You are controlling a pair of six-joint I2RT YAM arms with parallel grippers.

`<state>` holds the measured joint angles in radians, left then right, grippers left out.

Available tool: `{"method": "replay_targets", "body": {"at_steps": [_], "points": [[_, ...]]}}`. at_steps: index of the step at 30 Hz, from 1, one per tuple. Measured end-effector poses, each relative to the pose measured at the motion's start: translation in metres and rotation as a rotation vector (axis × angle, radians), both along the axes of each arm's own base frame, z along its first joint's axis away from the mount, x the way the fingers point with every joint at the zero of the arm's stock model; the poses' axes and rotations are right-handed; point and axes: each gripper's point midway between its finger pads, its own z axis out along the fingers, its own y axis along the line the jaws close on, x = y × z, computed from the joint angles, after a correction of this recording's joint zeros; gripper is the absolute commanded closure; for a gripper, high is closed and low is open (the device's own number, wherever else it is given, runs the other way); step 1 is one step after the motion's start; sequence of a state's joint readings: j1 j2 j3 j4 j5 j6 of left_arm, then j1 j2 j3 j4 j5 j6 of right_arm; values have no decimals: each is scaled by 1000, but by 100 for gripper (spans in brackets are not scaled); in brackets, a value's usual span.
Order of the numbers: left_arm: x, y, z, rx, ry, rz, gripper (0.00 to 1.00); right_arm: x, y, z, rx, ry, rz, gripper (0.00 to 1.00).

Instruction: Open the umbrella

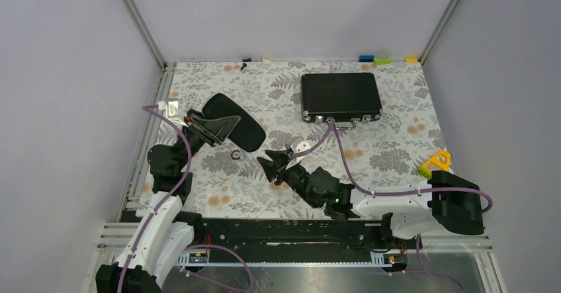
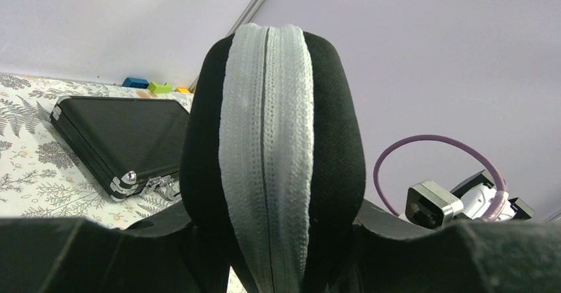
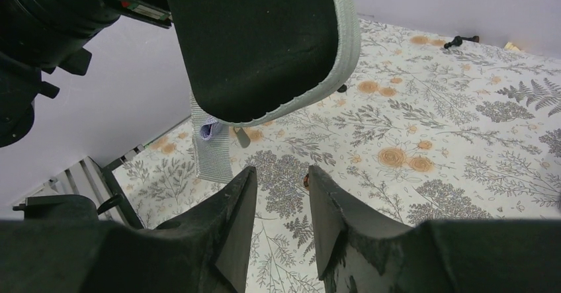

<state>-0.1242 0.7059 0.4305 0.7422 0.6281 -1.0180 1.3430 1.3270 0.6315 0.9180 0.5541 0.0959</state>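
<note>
The umbrella's lavender canopy and black shaft do not show in any view. My left gripper [image 1: 210, 129] is shut on a black oval case [image 1: 233, 122] and holds it tilted above the table's left side. In the left wrist view the case [image 2: 331, 147] stands between my fingers with its grey zipper band [image 2: 264, 141] closed. In the right wrist view the case [image 3: 258, 41] hangs overhead with a grey strap [image 3: 210, 151] below it and a small pale lavender bit [image 3: 208, 130] beside the strap. My right gripper [image 1: 264, 162] [image 3: 281, 170] is open and empty, well above the table just right of the case.
A flat black briefcase [image 1: 341, 96] lies closed at the back right. A small dark ring [image 1: 235, 155] lies on the floral cloth between the grippers. A yellow triangular piece [image 1: 435, 162] sits at the right edge. Small coloured blocks [image 1: 382, 59] line the back wall.
</note>
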Motion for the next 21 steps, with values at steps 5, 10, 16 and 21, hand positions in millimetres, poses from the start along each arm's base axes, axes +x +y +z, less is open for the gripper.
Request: {"method": "replay_targets", "body": {"at_steps": [5,10,16,21], "points": [[0,0,0,0,0,0,100,-1,7,-8,-40,-8,20,64],[0,0,0,0,0,0,100,-2,15,-13,-66,-18,35,64],[0,0,0,0,0,0,100,-1,26,-13,-72,-37,42,65],[0,0,0,0,0,0,100,3,32,-15,-97,-69,31,66]]}}
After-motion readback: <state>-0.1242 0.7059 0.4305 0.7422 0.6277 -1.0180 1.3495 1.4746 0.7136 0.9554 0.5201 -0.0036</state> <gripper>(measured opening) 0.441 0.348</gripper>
